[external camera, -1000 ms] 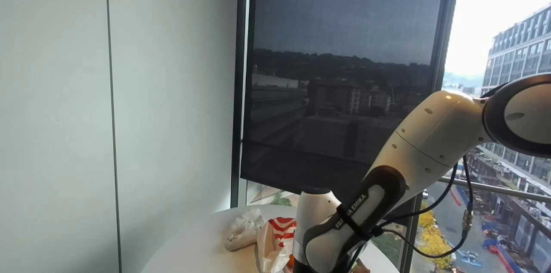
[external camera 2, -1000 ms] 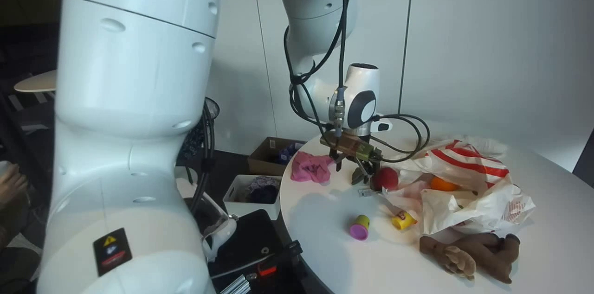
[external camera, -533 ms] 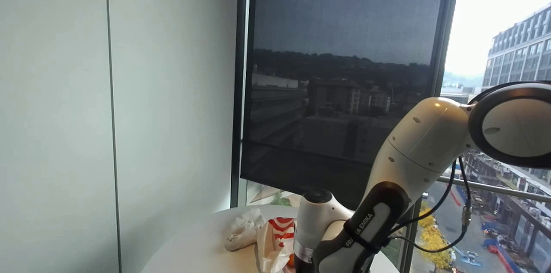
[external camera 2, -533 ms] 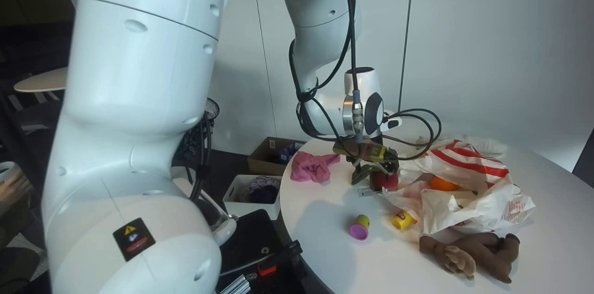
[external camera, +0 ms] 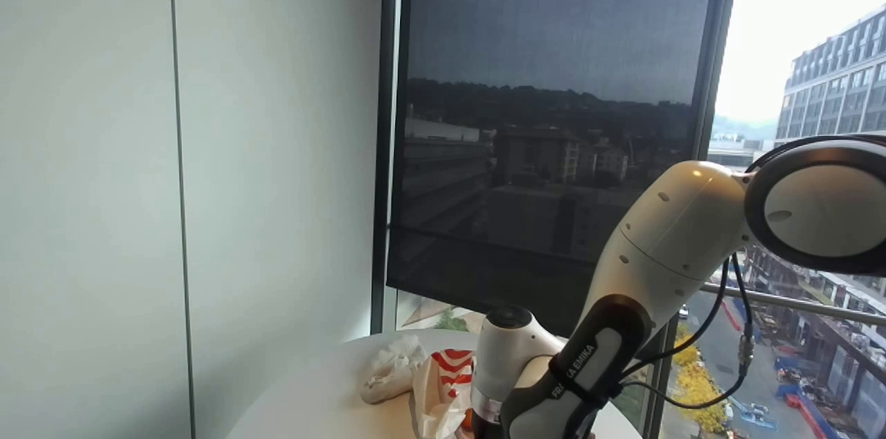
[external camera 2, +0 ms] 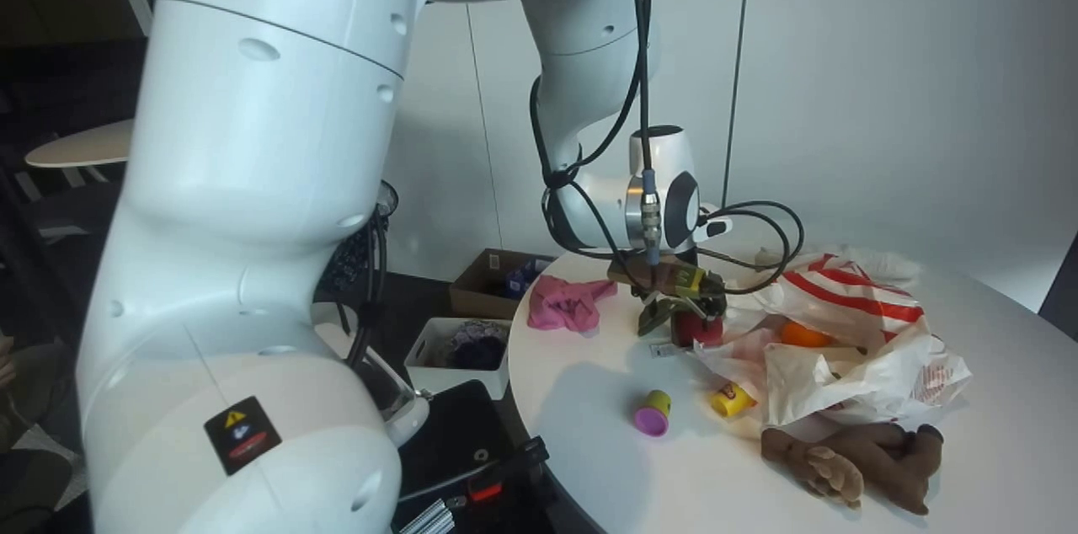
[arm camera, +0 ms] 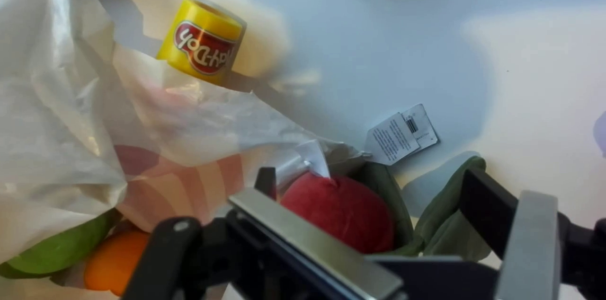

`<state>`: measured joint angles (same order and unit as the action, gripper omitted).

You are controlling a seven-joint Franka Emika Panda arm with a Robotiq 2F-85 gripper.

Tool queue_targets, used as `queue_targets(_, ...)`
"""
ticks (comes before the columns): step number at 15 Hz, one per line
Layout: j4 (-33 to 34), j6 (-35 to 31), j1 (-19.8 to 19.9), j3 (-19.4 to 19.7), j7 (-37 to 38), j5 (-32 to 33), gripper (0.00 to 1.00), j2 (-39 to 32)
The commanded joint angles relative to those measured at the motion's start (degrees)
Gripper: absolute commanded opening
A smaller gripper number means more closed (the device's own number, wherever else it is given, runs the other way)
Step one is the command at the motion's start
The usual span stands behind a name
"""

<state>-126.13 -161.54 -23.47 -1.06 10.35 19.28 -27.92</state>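
Clerk: Largest item?
Checker: One table, white, curved edge.
Clerk: Containers?
Checker: One plastic bag, white, red-striped, on the table in both exterior views, mouth open; contents, one orange round thing and one green thing. One cardboard box, in an exterior view, beyond the table's edge, holding a blue thing. One white bin, near the box, holding a dark bundle.
Clerk: Next size down?
Checker: One red plush with green leaves, on the table beside the bag. In the wrist view it lies between the jaws; long axis roughly across the gap, red body at one side, leaves toward the other.
Clerk: Jaws?
Checker: Wide apart, nothing gripped. Contact with the plush: cannot tell.
Clerk: Smallest?
Checker: One yellow can, on its side at the bag's edge. One paper tag, just off the red body.
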Motion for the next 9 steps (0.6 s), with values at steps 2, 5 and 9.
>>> queue_targets(2, 4.6, 0.1, 0.5, -1.1, -2.4, -0.5, 1.00, -2.9)
queue_targets(5, 8.7, 0.0, 1.1, -1.4, -3.7, -1.0, 1.00, -5.6)
queue_targets(9, 14.6, 0.8, 2.8, -2.1, -6.0, -2.5, 1.00, -10.2)
